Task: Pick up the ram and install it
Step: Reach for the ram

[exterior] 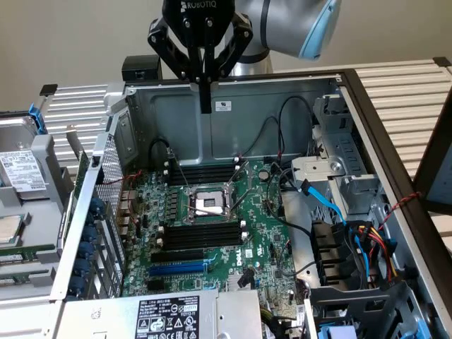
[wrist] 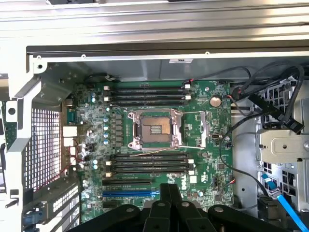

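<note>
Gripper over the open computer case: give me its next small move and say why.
Probably open the gripper first. It hangs shut above the open case, holding nothing, and the long black memory slots on both sides of the processor socket look empty. So the ram is neither in hand nor seated, and a shut gripper could not take it.

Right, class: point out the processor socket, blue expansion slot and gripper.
processor socket [wrist: 155, 129], wrist view, its centre.
blue expansion slot [wrist: 130, 194], wrist view, mid-length.
gripper [exterior: 205, 106], exterior view, between its fingertips.
</note>
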`<state>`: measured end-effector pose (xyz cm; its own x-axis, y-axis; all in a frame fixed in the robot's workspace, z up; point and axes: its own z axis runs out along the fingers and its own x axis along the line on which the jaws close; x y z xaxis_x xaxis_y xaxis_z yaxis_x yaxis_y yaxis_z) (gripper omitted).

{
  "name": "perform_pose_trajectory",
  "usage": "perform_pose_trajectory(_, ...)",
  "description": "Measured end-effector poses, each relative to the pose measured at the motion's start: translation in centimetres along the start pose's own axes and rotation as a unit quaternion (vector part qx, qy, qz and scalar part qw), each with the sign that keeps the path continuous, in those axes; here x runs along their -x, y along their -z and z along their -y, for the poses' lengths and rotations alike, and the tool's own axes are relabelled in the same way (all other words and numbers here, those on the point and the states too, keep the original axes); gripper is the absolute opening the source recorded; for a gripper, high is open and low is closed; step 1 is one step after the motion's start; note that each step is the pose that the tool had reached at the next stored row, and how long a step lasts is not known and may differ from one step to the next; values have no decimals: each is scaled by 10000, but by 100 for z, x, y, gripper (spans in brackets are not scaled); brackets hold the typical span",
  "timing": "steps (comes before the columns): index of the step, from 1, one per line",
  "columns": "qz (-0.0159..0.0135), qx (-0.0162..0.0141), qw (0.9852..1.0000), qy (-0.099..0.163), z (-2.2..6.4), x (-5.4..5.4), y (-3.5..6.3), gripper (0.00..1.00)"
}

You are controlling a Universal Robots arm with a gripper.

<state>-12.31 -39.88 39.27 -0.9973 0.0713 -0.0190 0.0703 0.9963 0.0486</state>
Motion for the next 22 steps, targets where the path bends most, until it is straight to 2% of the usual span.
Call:
perform_pose_trajectory(9,-7,1,10000,0,3,-294,5,11)
perform_pose_trajectory(15,-32,-1,10000,-1,-10,-568,10,11)
perform_pose_trajectory(22,-88,-4,10000,-3,-12,-880,16,11)
